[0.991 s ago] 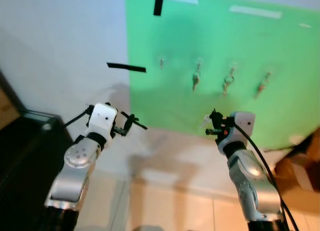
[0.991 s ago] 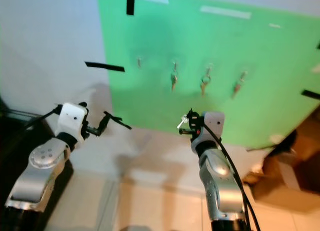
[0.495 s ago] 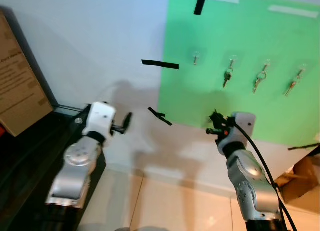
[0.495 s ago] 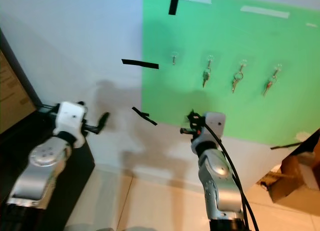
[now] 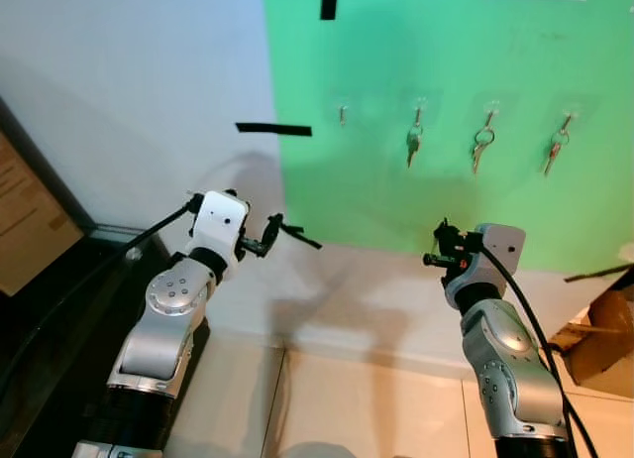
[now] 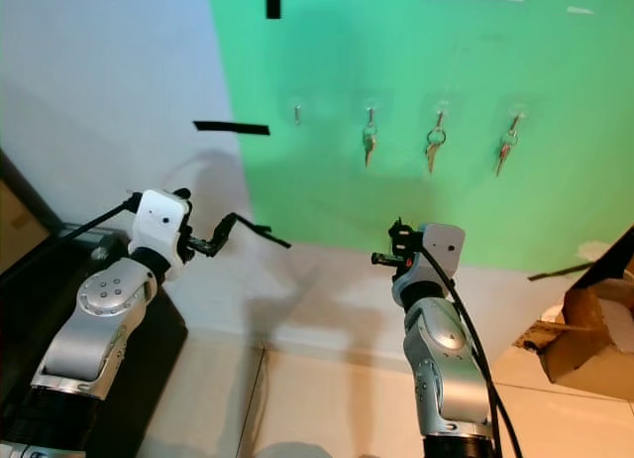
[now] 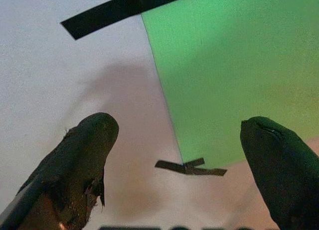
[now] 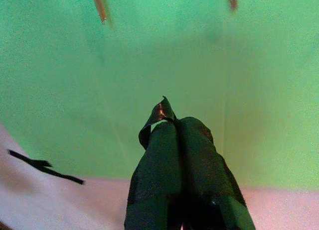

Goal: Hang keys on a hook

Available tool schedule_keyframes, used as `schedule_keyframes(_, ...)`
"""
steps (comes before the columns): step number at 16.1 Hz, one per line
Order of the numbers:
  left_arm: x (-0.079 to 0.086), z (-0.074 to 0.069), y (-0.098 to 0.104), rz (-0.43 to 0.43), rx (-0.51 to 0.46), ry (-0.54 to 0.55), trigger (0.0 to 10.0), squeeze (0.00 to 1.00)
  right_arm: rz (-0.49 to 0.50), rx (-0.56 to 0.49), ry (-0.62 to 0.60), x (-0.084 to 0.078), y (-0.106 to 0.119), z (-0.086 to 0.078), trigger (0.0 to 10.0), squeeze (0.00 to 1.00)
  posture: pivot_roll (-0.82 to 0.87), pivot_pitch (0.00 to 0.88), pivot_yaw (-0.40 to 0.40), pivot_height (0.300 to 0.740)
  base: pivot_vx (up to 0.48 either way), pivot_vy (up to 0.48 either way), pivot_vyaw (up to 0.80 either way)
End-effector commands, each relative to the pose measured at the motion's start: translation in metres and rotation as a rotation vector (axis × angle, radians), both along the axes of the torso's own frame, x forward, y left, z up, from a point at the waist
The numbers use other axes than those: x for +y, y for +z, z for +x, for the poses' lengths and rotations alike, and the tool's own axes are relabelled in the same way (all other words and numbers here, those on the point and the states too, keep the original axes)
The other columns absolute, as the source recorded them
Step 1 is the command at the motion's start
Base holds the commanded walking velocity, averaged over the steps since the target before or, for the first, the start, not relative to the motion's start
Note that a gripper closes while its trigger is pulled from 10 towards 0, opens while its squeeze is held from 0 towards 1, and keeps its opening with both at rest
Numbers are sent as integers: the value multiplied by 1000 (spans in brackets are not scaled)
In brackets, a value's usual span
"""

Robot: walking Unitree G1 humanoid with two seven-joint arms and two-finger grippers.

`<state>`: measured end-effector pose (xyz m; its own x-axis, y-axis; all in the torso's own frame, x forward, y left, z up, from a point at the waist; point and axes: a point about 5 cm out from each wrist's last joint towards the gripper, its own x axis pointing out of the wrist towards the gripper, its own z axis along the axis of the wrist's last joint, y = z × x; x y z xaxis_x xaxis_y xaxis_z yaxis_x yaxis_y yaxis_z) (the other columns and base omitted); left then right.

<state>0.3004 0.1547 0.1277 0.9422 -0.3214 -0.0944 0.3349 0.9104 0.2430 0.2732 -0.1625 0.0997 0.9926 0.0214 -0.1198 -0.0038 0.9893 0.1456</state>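
Cardboard box (image 5: 602,339) beside green wall panel (image 5: 446,190).

green board (image 5: 446,111), white wall (image 5: 129,71), blk tape (image 5: 273,130), beige floor (image 5: 357,399)

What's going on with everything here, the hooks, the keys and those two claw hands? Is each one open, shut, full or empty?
Leftmost hook: empty, no keys on it.
Second hook's keys: hanging.
Third hook's keys: hanging.
Fourth hook's keys: hanging.
Left gripper: fingers spread wide open, nothing between them.
Right gripper: fingers pressed shut, raised below the green board; a small thin sliver shows at the tips, too unclear to name.
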Motion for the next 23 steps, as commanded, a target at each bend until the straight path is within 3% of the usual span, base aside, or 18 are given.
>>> schedule_keyframes(1,2,0,-1,6,6,-2,10000,39,-19,-49,17,6,11,5,10000,0,-49,0,73,740,311,0,0)
schedule_keyframes(6,6,-3,-1,12,11,-3,10000,39,17,-66,88,16,14,7,10000,0,-35,0,68,740,317,0,160)
schedule_keyframes(9,5,-4,-2,16,15,-19,10000,39,-36,-85,220,28,17,4,10000,0,-36,0,67,740,317,0,0)
schedule_keyframes(13,3,-9,-3,15,21,-59,10000,27,-31,-104,369,35,23,-5,10000,0,-32,0,63,740,231,0,0)
schedule_keyframes(23,5,-18,2,60,40,-216,10000,24,-33,-211,544,63,61,13,10000,0,-8,0,29,740,0,0,0)
